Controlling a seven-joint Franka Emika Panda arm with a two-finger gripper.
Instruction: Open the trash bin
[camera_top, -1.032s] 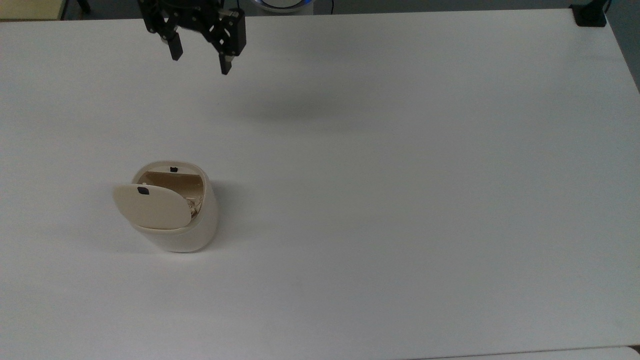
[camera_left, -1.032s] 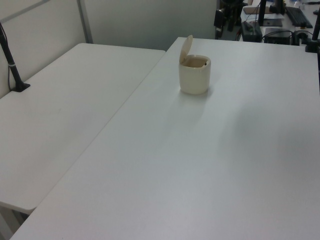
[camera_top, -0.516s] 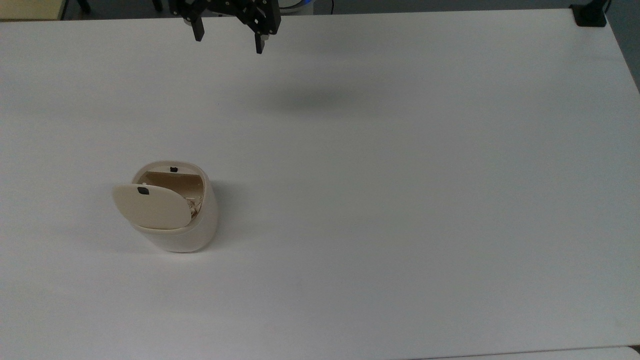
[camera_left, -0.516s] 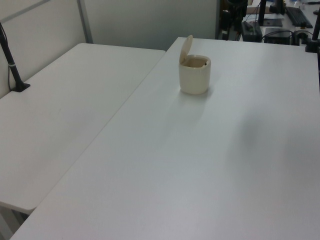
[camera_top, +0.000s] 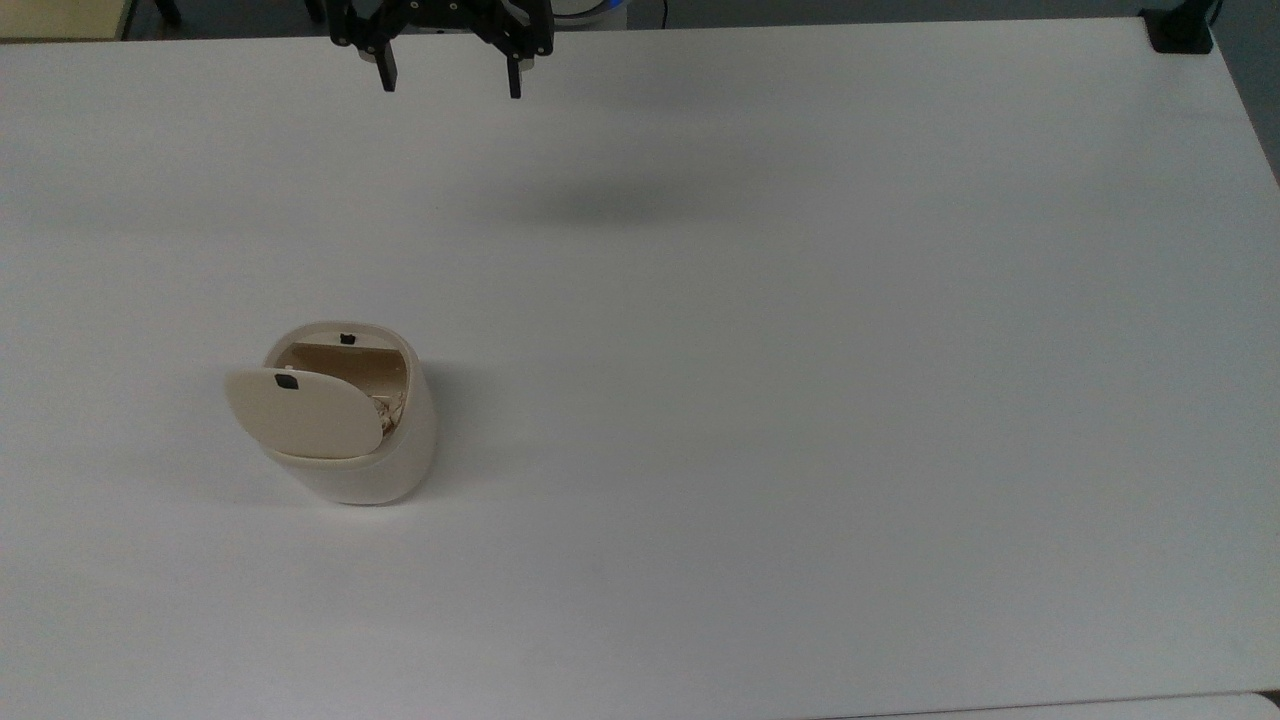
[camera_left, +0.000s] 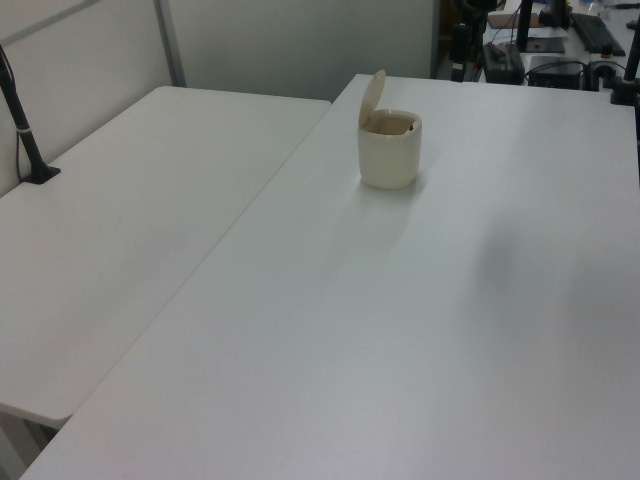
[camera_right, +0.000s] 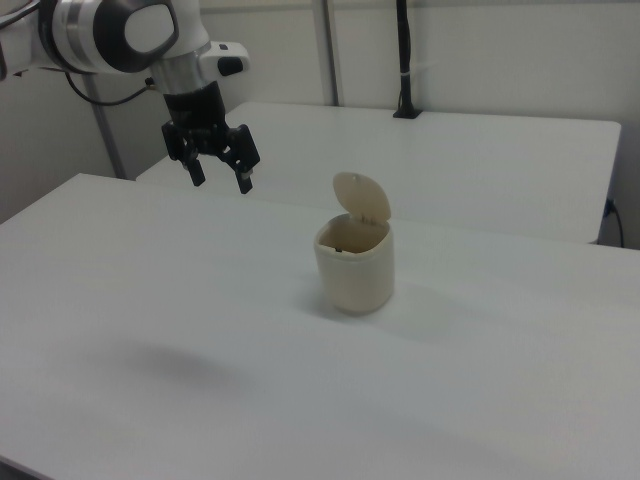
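Arm (camera_right: 110, 30) raised high over table (camera_right: 150, 300), wrist bent down. Gripper (camera_right: 221, 180) pts downward, jaws spread wide, nothing held. Trash bin (camera_right: 354, 266) stands well apart from gripper, on the top view's left, lid (camera_top: 300, 412) flipped up, interior exposed.

The top view is looking almost straight down on the table (camera_top: 800, 400), with its far edge running along the frame's top. The left view and right view are looking obliquely across the tabletop from opposite sides, both taking in the trash bin (camera_left: 389, 150) and a neighbouring table (camera_right: 480, 160).
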